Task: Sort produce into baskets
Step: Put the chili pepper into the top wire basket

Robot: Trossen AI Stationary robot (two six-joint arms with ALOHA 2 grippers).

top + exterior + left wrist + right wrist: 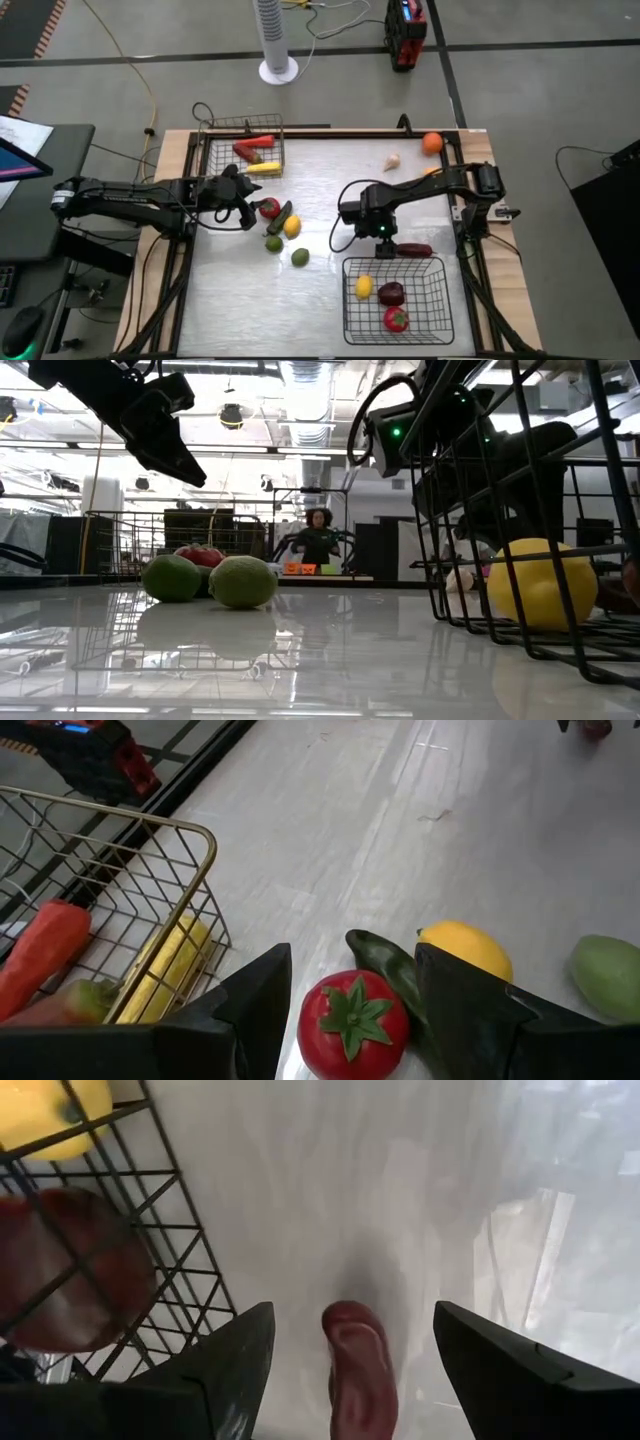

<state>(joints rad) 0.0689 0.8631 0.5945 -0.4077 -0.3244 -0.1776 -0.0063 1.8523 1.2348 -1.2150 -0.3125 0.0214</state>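
left tool (350, 1010) – fingers apart, above tomato (352, 1020) just beside grey basket (245, 150), poised to grip | right tool (350, 1370) – fingers apart over maroon piece (360, 1370), just outside black basket (395, 300), likely its destination

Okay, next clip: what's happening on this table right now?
Two arms are sorting toy produce. The left gripper hovers open over a round red tomato, beside the grey-silver wire basket. The right gripper hangs open over a long maroon piece on the table, just outside the larger black wire basket, which holds three fruits.
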